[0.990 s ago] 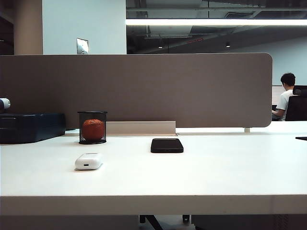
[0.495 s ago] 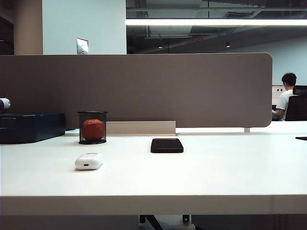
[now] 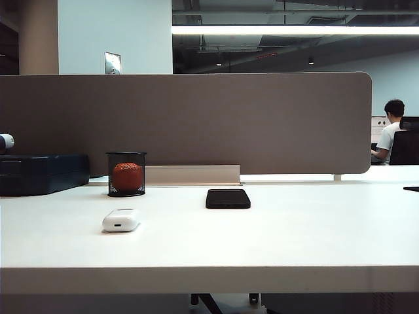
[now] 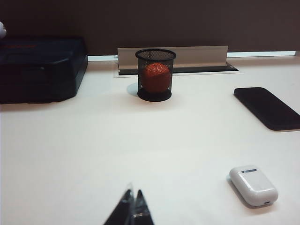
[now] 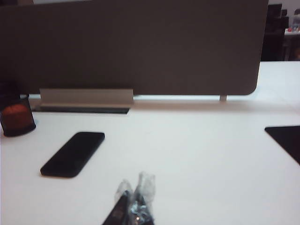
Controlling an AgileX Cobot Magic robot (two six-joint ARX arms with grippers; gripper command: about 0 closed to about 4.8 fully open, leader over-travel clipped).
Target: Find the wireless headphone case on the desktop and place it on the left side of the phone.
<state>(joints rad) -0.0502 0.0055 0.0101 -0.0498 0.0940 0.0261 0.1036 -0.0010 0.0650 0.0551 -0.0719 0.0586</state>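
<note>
White desktop point(image 3: 294, 235) fills my screens, with a grey-brown partition point(image 3: 196, 121) standing along its far side. My left gripper point(image 4: 132, 206) hangs low over bare table, its two tips pressed together and holding nothing. Just off to one side of it and a little ahead lies the white headphone case point(image 4: 253, 184), flat on the surface. Further out from those tips I see the black phone point(image 4: 268, 108), well apart from the case, and straight ahead a mesh cup point(image 4: 155, 75) with an orange ball inside. A dark blue box point(image 4: 40, 69) sits off to the other side. My right gripper point(image 5: 134, 199) is closed too, empty, above the table. Ahead of it the phone point(image 5: 73, 153) lies flat.
</note>
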